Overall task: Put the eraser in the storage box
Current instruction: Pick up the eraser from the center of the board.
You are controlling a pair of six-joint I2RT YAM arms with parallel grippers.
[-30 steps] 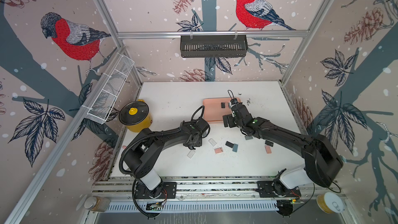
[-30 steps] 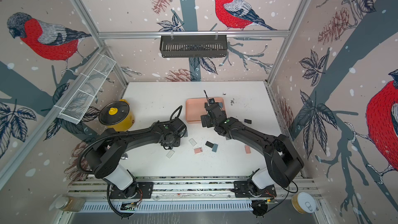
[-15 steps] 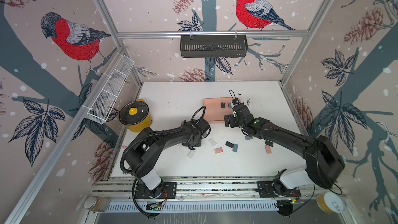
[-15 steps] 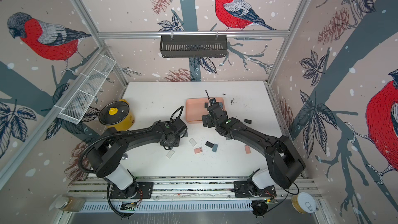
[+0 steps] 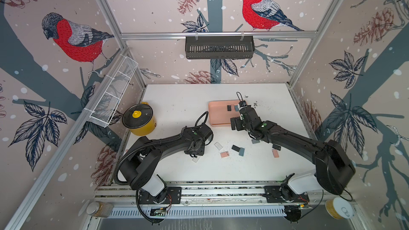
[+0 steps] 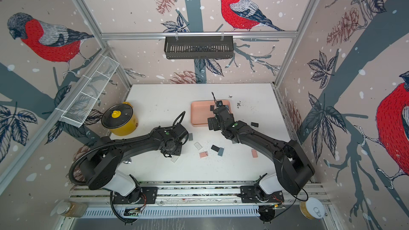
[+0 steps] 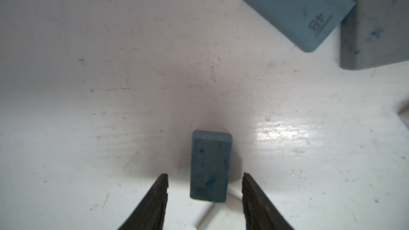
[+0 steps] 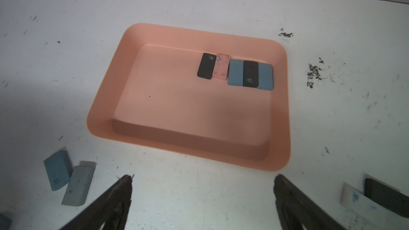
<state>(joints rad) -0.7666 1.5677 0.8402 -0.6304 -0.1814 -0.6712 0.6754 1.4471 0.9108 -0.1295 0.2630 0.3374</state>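
In the left wrist view a speckled blue eraser (image 7: 209,164) stands on the white table between the tips of my left gripper (image 7: 205,174). The jaws are open, with a gap on each side of it. In both top views that gripper (image 5: 195,151) points down beside a clear eraser (image 5: 195,159) and hides the blue one. The salmon-pink storage box (image 5: 218,112) (image 8: 104,111) holds several erasers, black (image 8: 207,65), pink (image 8: 220,66) and blue (image 8: 235,73). My right gripper (image 8: 203,177) (image 5: 236,125) hangs wide open and empty over the table at the box's near rim.
Loose erasers lie mid-table: clear (image 5: 218,146), black (image 5: 235,148), blue (image 5: 241,152), pink (image 5: 224,154) and another pink (image 5: 275,153). A blue one (image 7: 296,9) and a grey one (image 7: 374,23) lie near my left gripper. A yellow lidded pot (image 5: 138,119) stands at the left.
The right gripper has shifted only a little to the right. The left arm has moved clearly to the left and toward the table's front.
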